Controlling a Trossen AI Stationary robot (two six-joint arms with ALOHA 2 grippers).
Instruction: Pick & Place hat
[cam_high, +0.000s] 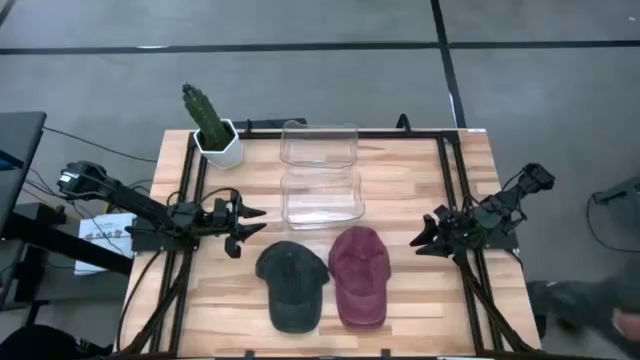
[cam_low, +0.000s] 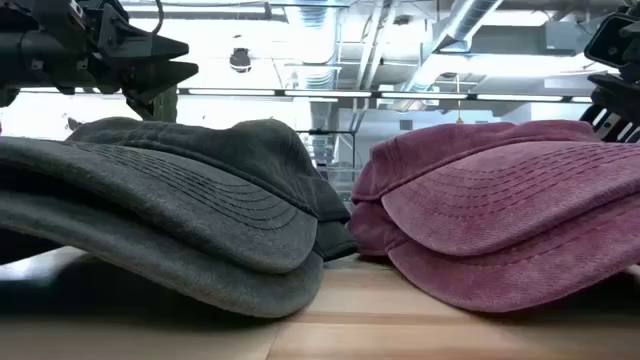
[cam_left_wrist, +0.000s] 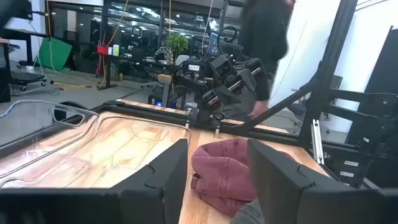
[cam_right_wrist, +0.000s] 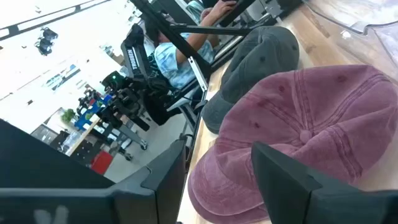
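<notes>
A stack of two dark grey caps (cam_high: 291, 285) and a stack of two maroon caps (cam_high: 360, 274) lie side by side on the near part of the table, brims toward the near edge. In the low view the grey caps are on the left and the maroon caps (cam_low: 510, 215) on the right. My left gripper (cam_high: 250, 226) hovers open at the table's left side, left of the grey caps. My right gripper (cam_high: 420, 238) hovers open at the right side, just right of the maroon caps (cam_right_wrist: 292, 124). The left wrist view shows the maroon caps (cam_left_wrist: 227, 171) ahead of its fingers.
Two clear plastic bins (cam_high: 321, 198) (cam_high: 320, 143) stand one behind the other at the table's middle and far part. A potted cactus in a white pot (cam_high: 214, 131) sits at the far left corner. A black frame (cam_high: 450, 150) borders the table. A person shows in the room beyond.
</notes>
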